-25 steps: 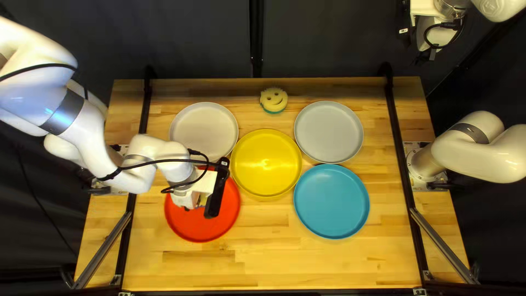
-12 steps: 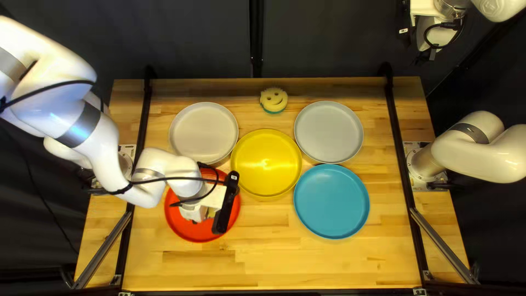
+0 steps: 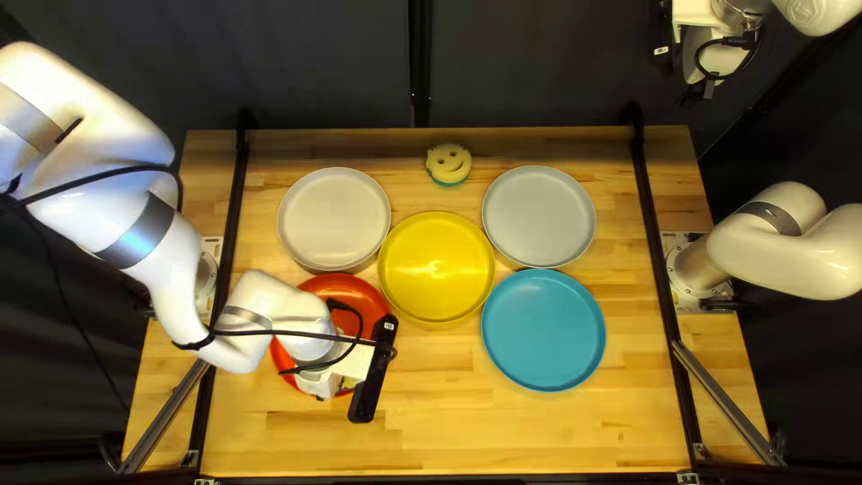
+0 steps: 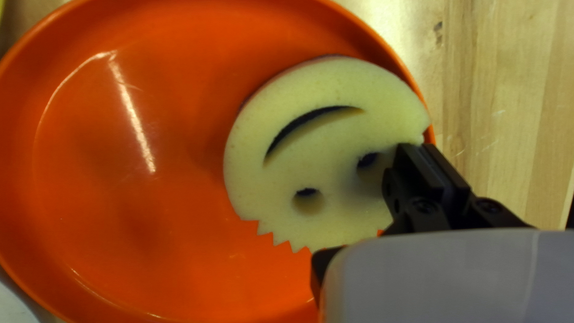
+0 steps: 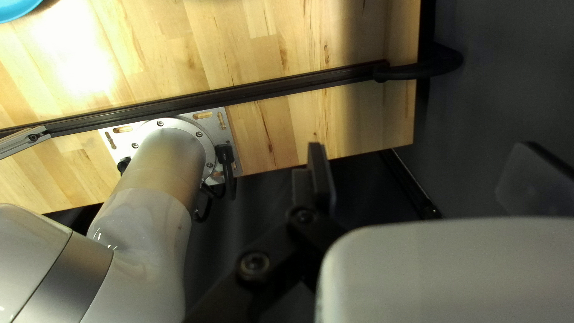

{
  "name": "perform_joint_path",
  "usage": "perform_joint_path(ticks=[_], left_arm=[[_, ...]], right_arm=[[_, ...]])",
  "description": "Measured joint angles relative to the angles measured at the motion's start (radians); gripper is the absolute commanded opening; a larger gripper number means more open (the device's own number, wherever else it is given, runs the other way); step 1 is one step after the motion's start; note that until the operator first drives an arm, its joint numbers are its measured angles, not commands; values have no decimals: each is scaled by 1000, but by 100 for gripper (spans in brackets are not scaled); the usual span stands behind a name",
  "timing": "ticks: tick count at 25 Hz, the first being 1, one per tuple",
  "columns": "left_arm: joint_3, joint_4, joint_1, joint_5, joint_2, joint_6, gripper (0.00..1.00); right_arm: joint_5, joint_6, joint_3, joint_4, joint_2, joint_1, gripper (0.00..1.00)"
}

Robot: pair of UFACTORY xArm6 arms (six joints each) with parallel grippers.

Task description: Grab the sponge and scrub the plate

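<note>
Wooden table [image 3: 539, 431], dark curtain [image 3: 305, 63] beyond far edge. Yellow plate [image 3: 436, 267] central; white plate [image 3: 334, 218] far left, grey [image 3: 539, 216] far right, blue [image 3: 543, 330] near right. Left gripper [image 3: 320, 385] pinching sponge [image 4: 323, 143] over red plate [image 3: 346, 286], near left. Spare sponge [image 3: 448, 163] by far edge. Right gripper [image 3: 700, 90] raised far right, fingers spread. Open wood along near edge.

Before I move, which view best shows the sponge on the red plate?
The left wrist view: only one side of the sponge is behind my left jaws, and its smile shows. In the top left view, my left arm mostly hides it; the second sponge there is not it. The right wrist view lacks it.
</note>
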Motion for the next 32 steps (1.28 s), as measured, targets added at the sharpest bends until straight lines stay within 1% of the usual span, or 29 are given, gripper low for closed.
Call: perform_joint_path(ticks=[5,9,12,15,19,24,29,32], left_arm=[[21,10,99,29,-44,84,0],[1,26,149,57,-48,126,0],[-11,47,157,74,-54,115,0],[-16,81,155,105,-83,75,0],[-21,135,164,172,-140,24,0],[-15,203,192,283,-246,-29,0],[3,252,271,392,-345,-21,0],[15,273,329,434,-387,5,0]], right_arm=[[0,0,0,0,0,0,100],[0,0,0,0,0,0,100],[0,0,0,0,0,0,100],[0,0,0,0,0,0,100],[0,0,0,0,0,0,100],[0,0,0,0,0,0,100],[0,0,0,0,0,0,100],[0,0,0,0,0,0,100]])
